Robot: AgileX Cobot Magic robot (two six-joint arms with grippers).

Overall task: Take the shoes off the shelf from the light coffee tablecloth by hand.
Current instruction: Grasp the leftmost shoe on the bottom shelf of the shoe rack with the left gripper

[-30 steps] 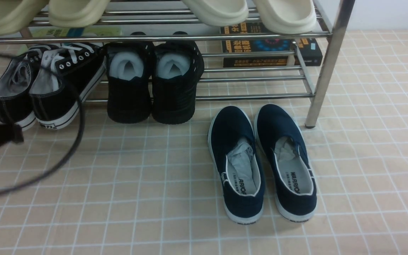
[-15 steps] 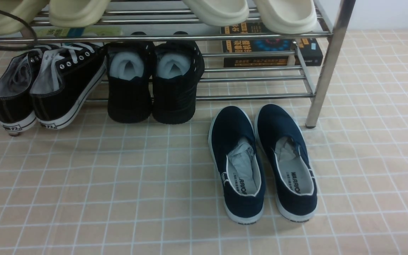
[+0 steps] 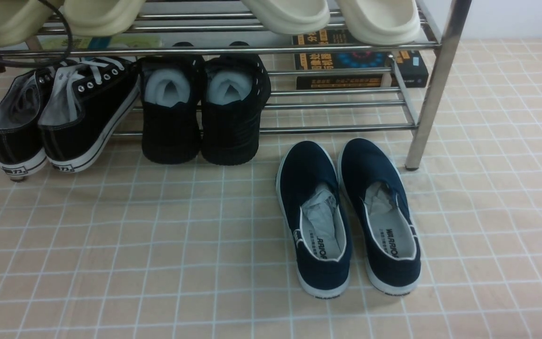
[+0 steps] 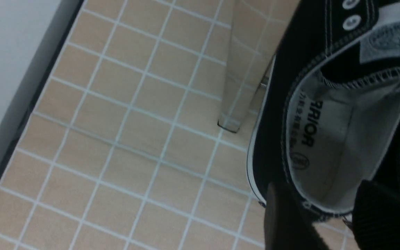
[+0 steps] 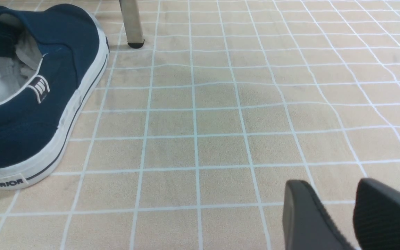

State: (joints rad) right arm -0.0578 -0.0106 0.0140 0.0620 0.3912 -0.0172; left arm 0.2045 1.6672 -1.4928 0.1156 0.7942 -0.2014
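The shoes [image 3: 64, 113], black canvas sneakers with white laces, sit at the left end of the shelf's [image 3: 337, 128] lower tier, heels hanging over the light coffee tablecloth [image 3: 158, 245]. In the left wrist view my left gripper [image 4: 321, 196] is open, its dark fingers [image 4: 283, 215] standing on either side of the heel rim of one sneaker [image 4: 328, 139]. Nothing is clamped. My right gripper [image 5: 337, 208] hovers open over bare cloth with nothing between its fingers. Neither gripper's jaws show in the front view.
All-black shoes [image 3: 205, 113] with white stuffing stand right of the sneakers. Navy slip-ons [image 3: 346, 216] lie on the cloth before the shelf. Cream slippers [image 3: 332, 16] fill the top tier, with books [image 3: 360, 66] behind. A chrome post [image 4: 241, 69] stands beside the sneaker. My left arm's cable [image 3: 66, 44] loops at upper left.
My left arm's dark end has left the lower left of the front view. Its cable has swung up to the shelf's upper left corner. The sneakers have not shifted.
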